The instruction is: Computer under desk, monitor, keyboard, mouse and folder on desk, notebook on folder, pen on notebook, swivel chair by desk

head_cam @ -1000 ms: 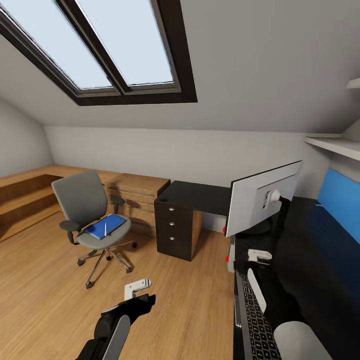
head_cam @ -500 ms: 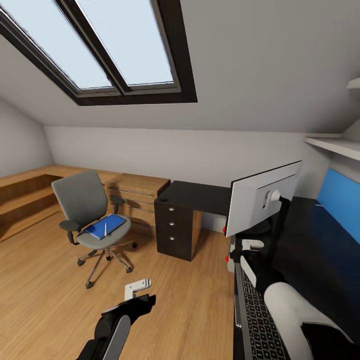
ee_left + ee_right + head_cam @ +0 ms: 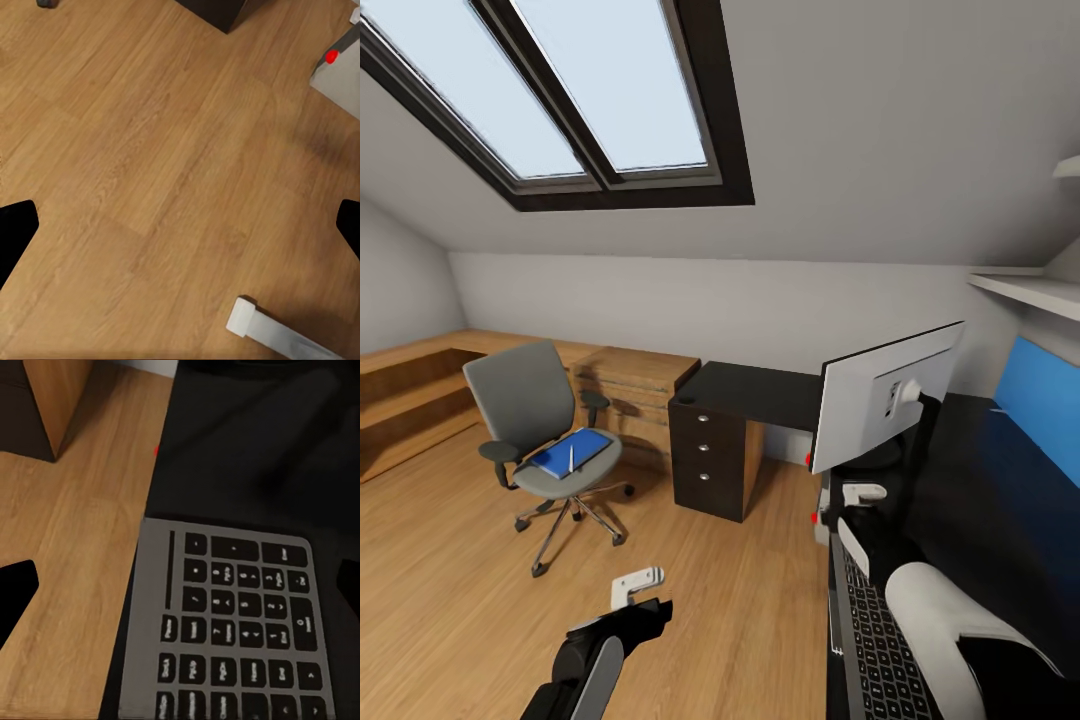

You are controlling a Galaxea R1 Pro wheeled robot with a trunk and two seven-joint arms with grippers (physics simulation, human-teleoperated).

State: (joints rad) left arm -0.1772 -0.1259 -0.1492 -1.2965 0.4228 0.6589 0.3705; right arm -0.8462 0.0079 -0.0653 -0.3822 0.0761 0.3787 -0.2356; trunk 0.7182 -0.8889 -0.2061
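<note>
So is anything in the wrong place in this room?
Yes. The blue folder lies on the swivel chair seat with a white pen on top, well away from the desk. The monitor shows its back to the room, and the keyboard sits right at the desk's edge.

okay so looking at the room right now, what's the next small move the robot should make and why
Probably roll the base toward the swivel chair. The keyboard already lies on the desk near the monitor, with the right gripper above it, while the blue folder sits on the chair seat, seemingly beyond reach of the left gripper over bare floor.
</note>
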